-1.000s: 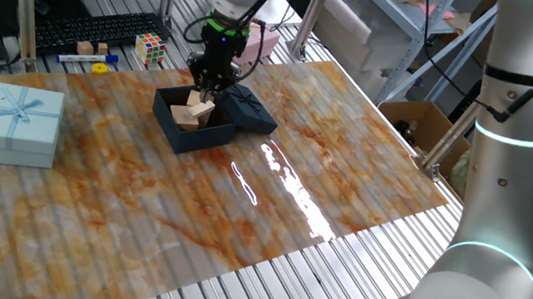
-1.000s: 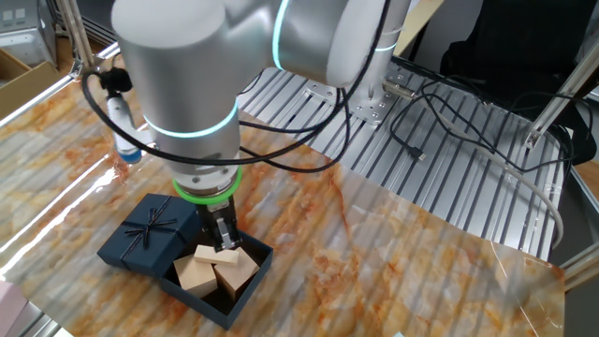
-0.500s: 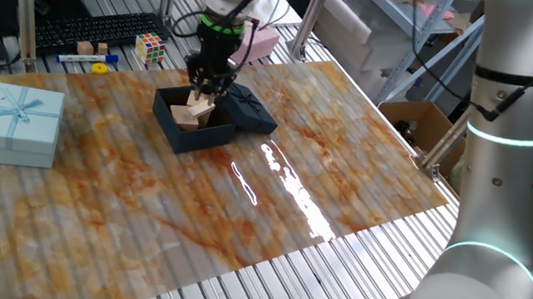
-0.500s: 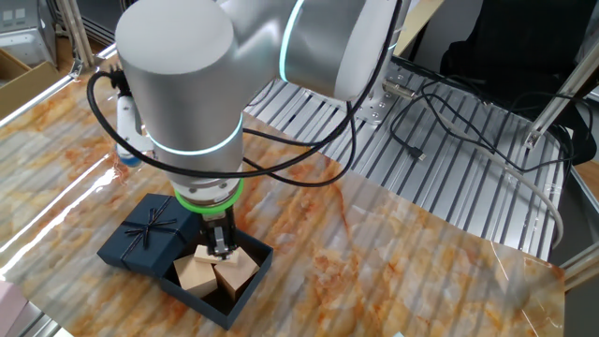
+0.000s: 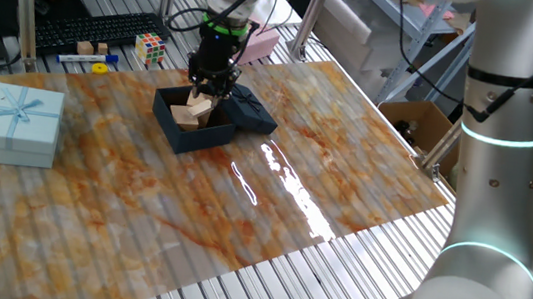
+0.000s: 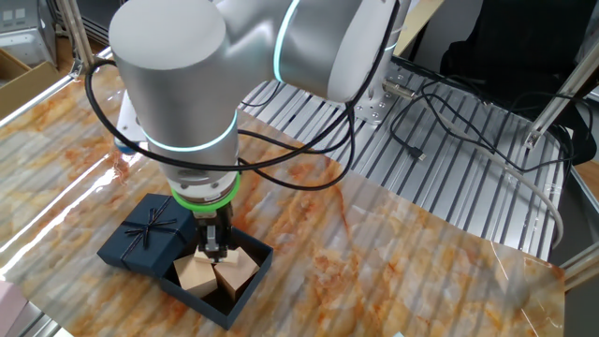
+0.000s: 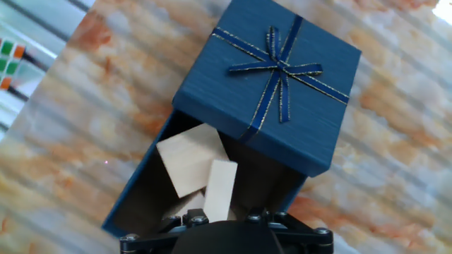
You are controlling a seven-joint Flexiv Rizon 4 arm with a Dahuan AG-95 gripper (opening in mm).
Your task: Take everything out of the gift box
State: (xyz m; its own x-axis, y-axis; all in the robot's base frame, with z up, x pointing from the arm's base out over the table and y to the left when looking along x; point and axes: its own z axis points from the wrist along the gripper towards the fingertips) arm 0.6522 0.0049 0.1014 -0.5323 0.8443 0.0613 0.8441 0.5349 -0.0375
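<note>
At the bottom centre of the hand view, the pincer point(image 7: 226, 224) shows only as a dark housing; its fingertips are out of frame, so whether it is released or clenched on anything I cannot tell. Just above it, a thin wooden slab point(image 7: 221, 188) lies flat inside the gift box point(image 7: 134, 204), resting on a larger pale block point(image 7: 189, 164), with a third piece barely visible beneath them.

These blocks look light, stiff and dry, plain unfinished wood with enough friction for a firm pinch, and not fragile. The slab's two long narrow sides seem the best place to take hold, since it lies flat and offers them to the fingers. The blocks lie loosely jumbled, so lifting one may tip the others.

Further up the frame, the navy lid point(image 7: 272, 77) with its ribbon bow covers the box's far edge, resting partly over it. In the fixed views the box sits on the marbled counter point(image 5: 271, 200), left of centre, with the arm directly above it.
</note>
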